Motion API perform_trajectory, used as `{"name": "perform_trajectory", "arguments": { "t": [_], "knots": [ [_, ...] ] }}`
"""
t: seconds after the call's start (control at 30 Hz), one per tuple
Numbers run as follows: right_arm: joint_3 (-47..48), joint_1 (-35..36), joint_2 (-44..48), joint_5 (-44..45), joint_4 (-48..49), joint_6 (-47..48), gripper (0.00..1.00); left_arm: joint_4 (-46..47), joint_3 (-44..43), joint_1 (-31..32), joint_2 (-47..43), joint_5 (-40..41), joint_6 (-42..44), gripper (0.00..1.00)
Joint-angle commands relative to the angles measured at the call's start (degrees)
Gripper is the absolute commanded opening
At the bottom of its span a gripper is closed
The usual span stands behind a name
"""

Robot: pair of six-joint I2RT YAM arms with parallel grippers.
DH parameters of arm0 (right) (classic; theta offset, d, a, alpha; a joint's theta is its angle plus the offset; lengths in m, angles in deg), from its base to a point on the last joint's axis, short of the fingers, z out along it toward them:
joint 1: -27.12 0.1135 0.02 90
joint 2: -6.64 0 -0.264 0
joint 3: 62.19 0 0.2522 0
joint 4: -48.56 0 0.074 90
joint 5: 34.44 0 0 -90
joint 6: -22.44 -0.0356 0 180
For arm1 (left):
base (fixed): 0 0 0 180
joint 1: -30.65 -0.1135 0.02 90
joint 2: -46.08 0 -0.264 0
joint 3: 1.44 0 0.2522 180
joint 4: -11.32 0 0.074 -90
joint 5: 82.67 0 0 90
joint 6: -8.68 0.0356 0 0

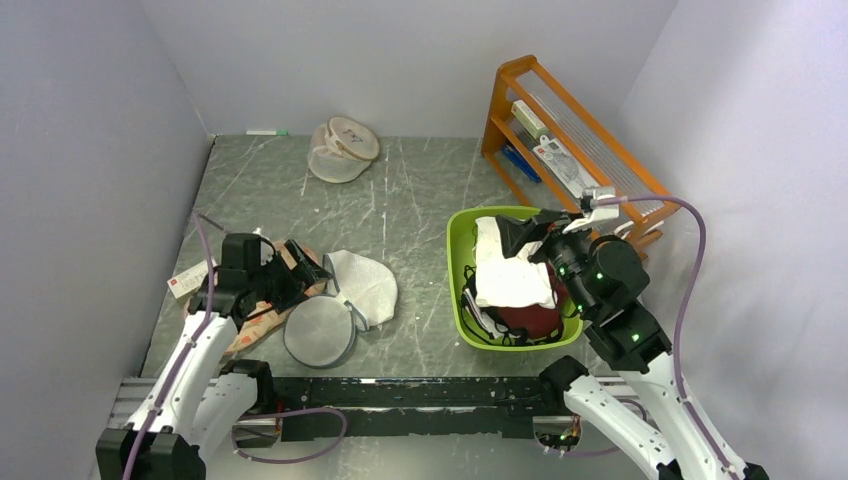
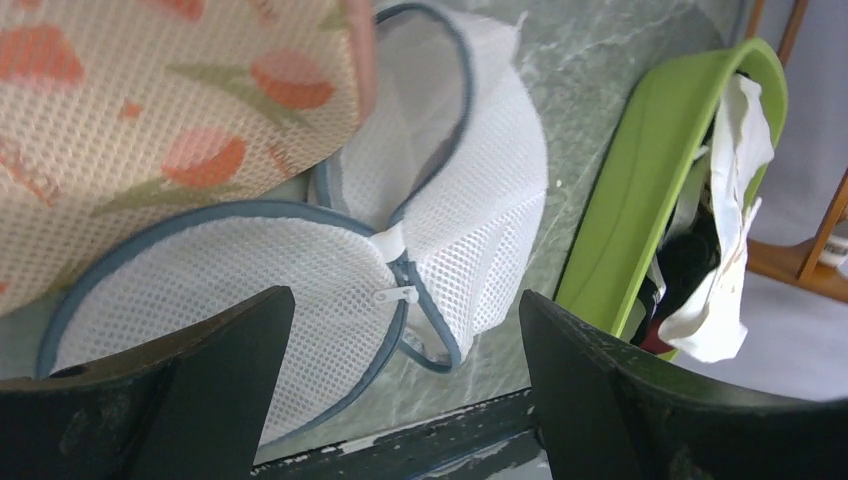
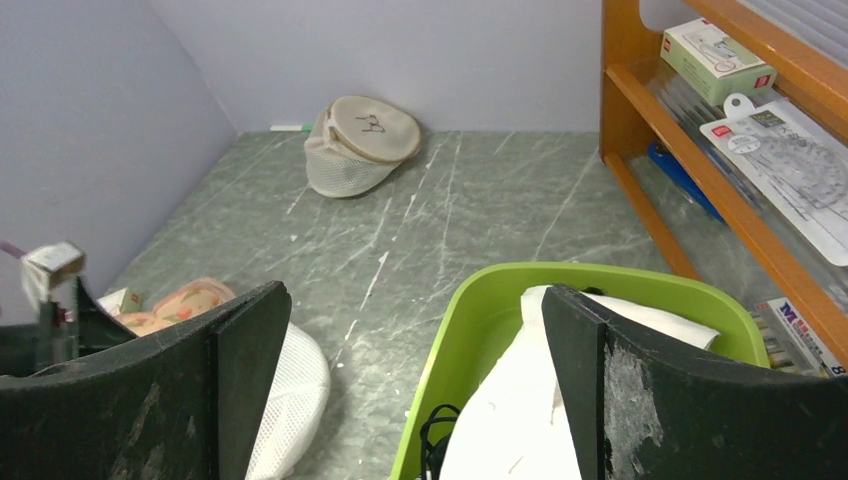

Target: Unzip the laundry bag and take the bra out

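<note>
Jaws of both grippers are held wide apart, and nothing is gripped by either.
At the left, the left gripper (image 2: 402,305) is poised over a pink tulip-patterned mesh bag (image 2: 150,120) and a round white mesh bag with grey-blue trim (image 2: 480,200); the round cream-beige mesh laundry bag (image 1: 343,148) is seen well apart from both arms, by the far wall of the grey marbled table (image 1: 420,180); the right gripper (image 3: 412,295) is held above a white cloth (image 1: 512,282) in a lime-green plastic tub (image 1: 458,270), beside an orange wooden rack (image 1: 508,82).
</note>
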State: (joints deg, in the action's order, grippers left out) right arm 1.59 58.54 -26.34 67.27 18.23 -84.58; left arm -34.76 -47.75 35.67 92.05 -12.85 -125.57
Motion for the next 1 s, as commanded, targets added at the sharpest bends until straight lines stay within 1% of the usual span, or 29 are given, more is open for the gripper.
{"name": "perform_trajectory", "arguments": {
  "t": [0.0, 0.23, 0.27, 0.37, 0.43, 0.47, 0.63, 0.73, 0.77, 0.8, 0.87, 0.93, 0.97],
  "knots": [
    [-0.16, -0.54, 2.73, -1.47, 0.37, -0.82, 1.00, 6.01, 2.94, -0.97, 3.36, -1.47, -10.32, 0.95],
    [0.79, -0.63, 7.08, -0.59, -1.87, -1.11, 1.00, 18.29, -0.09, -6.23, 21.09, -1.34, -14.34, 0.95],
    [0.72, -0.64, 7.69, -0.42, -2.09, -1.15, 1.00, 20.46, -0.15, -8.02, 23.07, -2.06, -15.47, 0.95],
    [0.30, -0.66, 9.14, 0.09, -2.63, -0.95, 1.00, 29.89, 0.21, -10.15, 28.07, -3.69, -18.16, 0.95],
    [0.16, -0.66, 9.69, 0.61, -2.89, -0.73, 1.00, 38.04, 0.97, -11.19, 31.00, -7.59, -21.06, 0.95],
    [0.12, -0.66, 9.76, 0.76, -2.93, -0.64, 1.00, 41.46, 0.92, -11.36, 32.69, -8.09, -22.41, 0.95],
    [0.02, -0.66, 9.33, 1.44, -1.93, -0.09, 1.00, 45.56, -5.83, -11.77, 44.78, -7.94, -25.65, 0.95],
    [1.63, -0.66, 8.31, 1.77, -2.17, 0.01, 1.00, 51.44, -11.15, -12.05, 53.16, -8.76, -28.23, 0.95],
    [2.28, -0.67, 8.01, 1.63, -2.46, -0.02, 1.00, 51.77, -14.11, -12.19, 56.18, -9.15, -28.02, 0.95],
    [2.81, -0.66, 7.83, 1.39, -2.61, -0.03, 1.00, 50.13, -17.95, -12.45, 59.47, -9.79, -27.04, 0.95],
    [3.50, -0.66, 7.93, 1.37, -3.09, -0.11, 1.00, 44.84, -26.36, -12.67, 64.07, -11.37, -23.79, 0.95],
    [3.97, -0.67, 8.34, 1.62, -3.91, -0.08, 1.00, 41.60, -33.60, -12.34, 65.54, -11.59, -18.41, 0.95],
    [4.02, -0.66, 8.67, 1.89, -4.42, -0.12, 1.00, 36.54, -38.06, -12.30, 65.65, -11.07, -15.17, 0.95]
  ]
}}
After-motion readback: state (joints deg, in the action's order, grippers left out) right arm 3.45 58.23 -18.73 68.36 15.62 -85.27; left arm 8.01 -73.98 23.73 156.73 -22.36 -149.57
